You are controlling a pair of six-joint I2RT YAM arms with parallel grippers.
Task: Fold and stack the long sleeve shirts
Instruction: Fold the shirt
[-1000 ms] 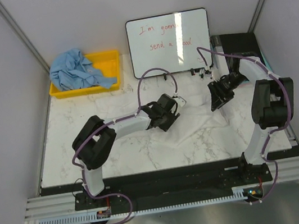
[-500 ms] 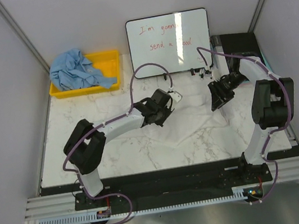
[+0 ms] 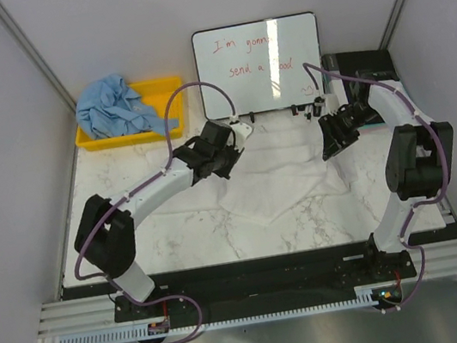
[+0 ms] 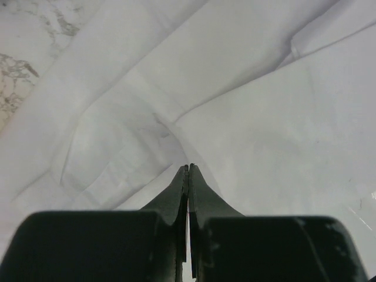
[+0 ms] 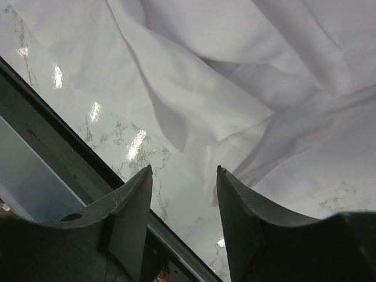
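One creased white shirt (image 3: pixel 277 177), one bunched blue shirt (image 3: pixel 114 107).

Counts: 2 long sleeve shirts, i.e. 1 white shirt (image 3: pixel 277 177) + 1 light blue shirt (image 3: pixel 114 107). 1 yellow bin (image 3: pixel 170 89). 1 whiteboard (image 3: pixel 224 85) w/ 2 lines of red handwriting. 1 marble surface (image 3: pixel 186 230). 2 robot arms: left arm (image 3: pixel 157 190), right arm (image 3: pixel 414 164). 1 claw each, left claw (image 4: pixel 188 168) + right claw (image 5: pixel 183 170), 2 total. 2 fingers (image 5: pixel 132 205) per claw, 4 altogether. 2 purple cables (image 3: pixel 170 120), 1 per arm.
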